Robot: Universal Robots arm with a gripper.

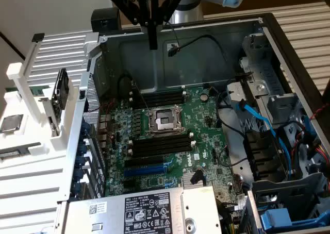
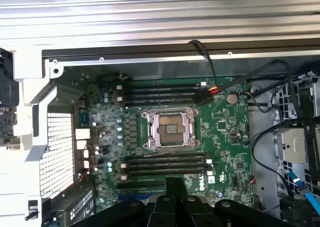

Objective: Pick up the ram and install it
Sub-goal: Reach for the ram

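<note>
The ram (image 1: 19, 152), a long narrow dark-green stick, lies flat in a groove of the white rack (image 1: 31, 182) at the exterior view's left, outside the computer case. My gripper (image 1: 152, 42) hangs high over the open case, above the back row of black memory slots (image 1: 161, 97), far from the ram. Its two black fingers are shut together with nothing between them. In the wrist view the gripper (image 2: 176, 184) points down at the green motherboard (image 2: 225, 137), over the near row of empty memory slots (image 2: 165, 164).
The open processor socket (image 1: 165, 120) sits between the two slot rows. A square silver processor chip (image 1: 10, 123) rests on the rack. Blue and black cables (image 1: 258, 120) and drive bays crowd the case's right side. A labelled power supply (image 1: 144, 211) is at the front.
</note>
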